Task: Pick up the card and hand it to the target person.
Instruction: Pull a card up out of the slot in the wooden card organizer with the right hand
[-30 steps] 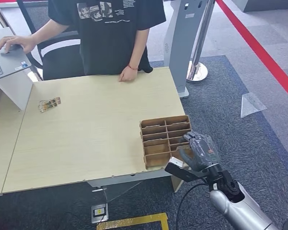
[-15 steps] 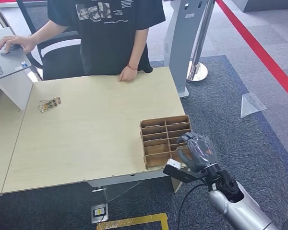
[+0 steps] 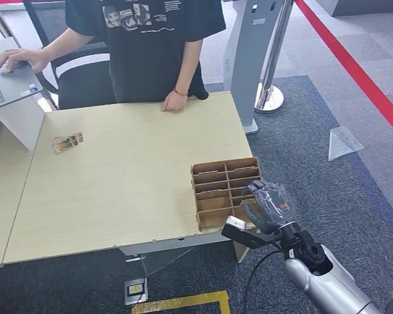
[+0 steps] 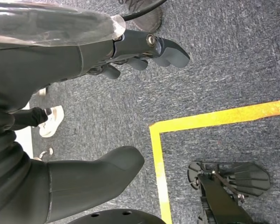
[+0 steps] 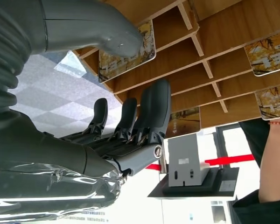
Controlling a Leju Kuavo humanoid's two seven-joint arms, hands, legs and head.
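A wooden slotted card holder (image 3: 224, 164) stands at the table's near right corner. Its slots hold patterned cards, one of them (image 5: 145, 50) just beside my thumb (image 5: 107, 28). My right hand (image 3: 270, 204) hangs at the holder's near right end with its fingers (image 5: 153, 109) spread and nothing between them and the thumb. A person in a black shirt (image 3: 150, 46) stands behind the table with one hand (image 3: 175, 101) resting on its far edge. My left hand (image 4: 131, 46) hangs over the carpet, fingers apart and holding nothing.
The light wooden table (image 3: 125, 190) carries a small loose card (image 3: 67, 141) at its far left. The person's other hand rests on a laptop (image 3: 6, 82) on the neighbouring desk. A grey kiosk stand (image 3: 246, 59) and a stanchion base (image 3: 269, 98) are beyond the table's right end.
My right hand has edged slightly down and to the left along the holder's near end. Nothing else has moved.
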